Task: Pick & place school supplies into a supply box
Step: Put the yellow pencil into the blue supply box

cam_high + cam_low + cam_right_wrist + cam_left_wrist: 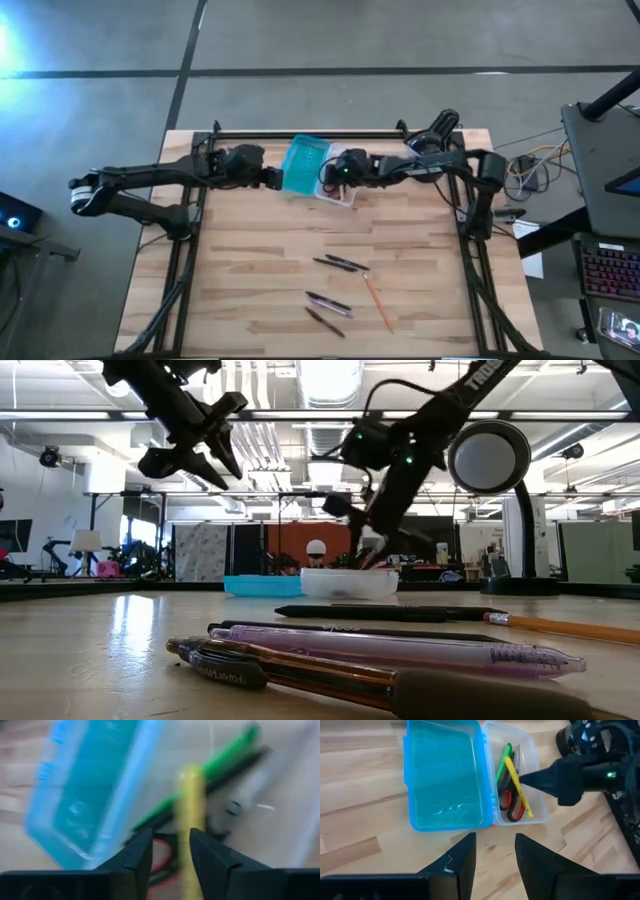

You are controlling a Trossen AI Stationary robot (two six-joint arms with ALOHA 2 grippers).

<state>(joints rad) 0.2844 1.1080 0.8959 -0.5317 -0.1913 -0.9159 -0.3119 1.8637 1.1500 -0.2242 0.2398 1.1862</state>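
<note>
The supply box lies open at the table's far middle, its turquoise half (304, 164) beside its clear half (337, 192). The clear half (535, 755) holds a green marker (502, 762), red-handled scissors (512, 807) and a yellow pencil (519, 787) lying across them. My right gripper (326, 178) reaches down into the clear half, open, with a finger on either side of the yellow pencil (190, 805). My left gripper (494, 852) is open and empty, raised just left of the turquoise half (445, 780). My right gripper's fingers (212, 857) stand on either side of the yellow pencil's middle (189, 822), coming down from the table's right. The gap is wider than the pencil, and the view is blurred, so I cannot tell whether a finger touches it. The pencil lies in the clear half.
Several dark pens (341, 263) (328, 302) (324, 321) and an orange pencil (378, 303) lie on the near half of the table. A black round device (441, 127) stands at the far right. The pens fill the foreground of the low view (400, 650).
</note>
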